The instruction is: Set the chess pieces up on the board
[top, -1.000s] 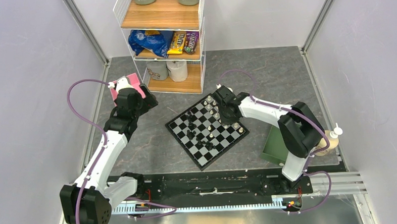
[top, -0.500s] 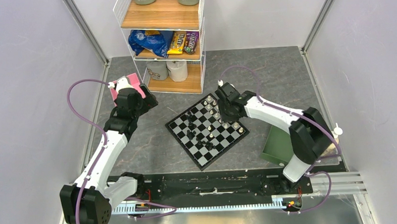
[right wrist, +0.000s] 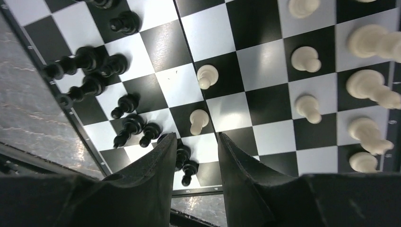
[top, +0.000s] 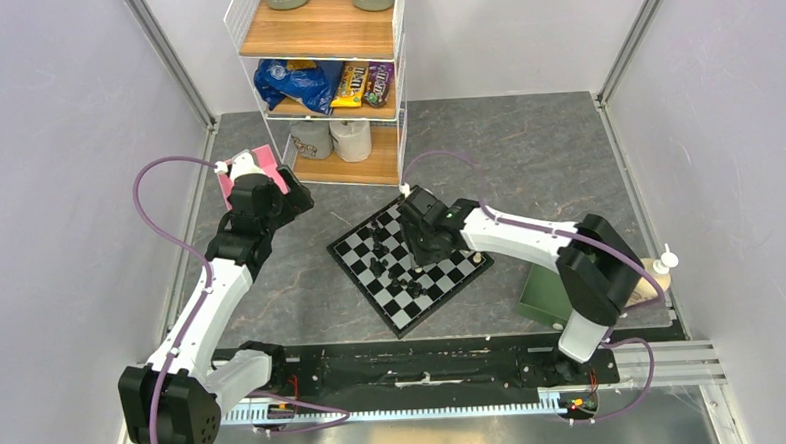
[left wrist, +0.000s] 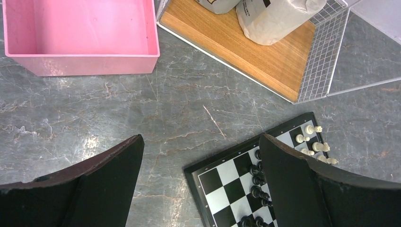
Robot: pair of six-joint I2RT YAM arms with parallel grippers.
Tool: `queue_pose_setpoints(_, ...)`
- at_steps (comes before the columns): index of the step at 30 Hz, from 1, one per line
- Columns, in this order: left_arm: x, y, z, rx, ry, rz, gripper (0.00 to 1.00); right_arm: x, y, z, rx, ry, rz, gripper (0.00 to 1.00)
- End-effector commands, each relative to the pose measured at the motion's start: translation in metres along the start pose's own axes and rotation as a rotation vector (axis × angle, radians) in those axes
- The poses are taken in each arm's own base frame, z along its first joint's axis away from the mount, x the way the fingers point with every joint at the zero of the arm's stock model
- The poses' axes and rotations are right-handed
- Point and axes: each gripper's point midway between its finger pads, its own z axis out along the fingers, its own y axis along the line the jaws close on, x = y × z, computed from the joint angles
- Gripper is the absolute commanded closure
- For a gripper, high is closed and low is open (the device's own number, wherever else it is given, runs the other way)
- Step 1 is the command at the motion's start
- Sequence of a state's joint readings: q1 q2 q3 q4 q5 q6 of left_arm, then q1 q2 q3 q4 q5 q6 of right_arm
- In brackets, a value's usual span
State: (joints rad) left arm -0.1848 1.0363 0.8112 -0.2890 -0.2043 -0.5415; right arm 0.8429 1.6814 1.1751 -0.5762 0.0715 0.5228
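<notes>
The board (top: 401,308) lies tilted in the middle of the table. Black pieces (top: 380,251) cluster on its left side, and the arm hides the far right side. My right gripper (top: 422,245) hovers low over the board's middle. In the right wrist view it (right wrist: 196,139) is open and empty, with a cream pawn (right wrist: 198,121) just past the tips, black pieces (right wrist: 94,61) to the left and cream pieces (right wrist: 373,85) on the right of the board (right wrist: 262,64). My left gripper (left wrist: 201,142) is wide open and empty, above the bare table by the board's corner (left wrist: 222,184).
A pink box (top: 249,166) (left wrist: 80,33) sits under the left arm. A wire shelf (top: 328,75) with paper rolls (left wrist: 274,19) stands behind the board. A green tray (top: 544,287) and a pump bottle (top: 657,270) are at the right.
My right gripper has moved left across the board, from its far right corner to over its middle. The left arm has not moved.
</notes>
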Motion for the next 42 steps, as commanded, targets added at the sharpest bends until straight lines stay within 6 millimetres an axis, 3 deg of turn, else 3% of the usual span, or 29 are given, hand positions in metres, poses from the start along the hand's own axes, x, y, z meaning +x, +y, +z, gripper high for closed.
queue_pose_setpoints(1,-0.008,0.001,-0.001,-0.001,-0.033,-0.013,0.01,-0.011,0.013,0.012,-0.008,-0.012,0.013,0.55)
queue_pose_setpoints(7,-0.008,0.004,-0.001,-0.018,-0.038,-0.009,0.02,-0.014,0.004,0.017,0.048,-0.020,-0.006,0.60)
queue_pose_setpoints(14,-0.007,0.004,0.000,-0.017,-0.037,-0.005,0.02,-0.010,0.009,0.022,0.027,0.009,-0.012,0.71)
queue_pose_setpoints(21,-0.007,0.004,-0.001,-0.013,-0.034,-0.008,0.02,-0.008,0.013,0.018,0.001,0.017,-0.014,0.65)
queue_pose_setpoints(34,-0.007,0.004,-0.002,-0.011,-0.036,-0.013,0.02,-0.003,0.009,0.023,0.018,0.049,-0.037,0.70)
queue_pose_setpoints(42,-0.009,0.002,-0.002,-0.008,-0.040,-0.013,0.01,-0.010,0.004,0.010,0.037,0.007,-0.038,0.85)
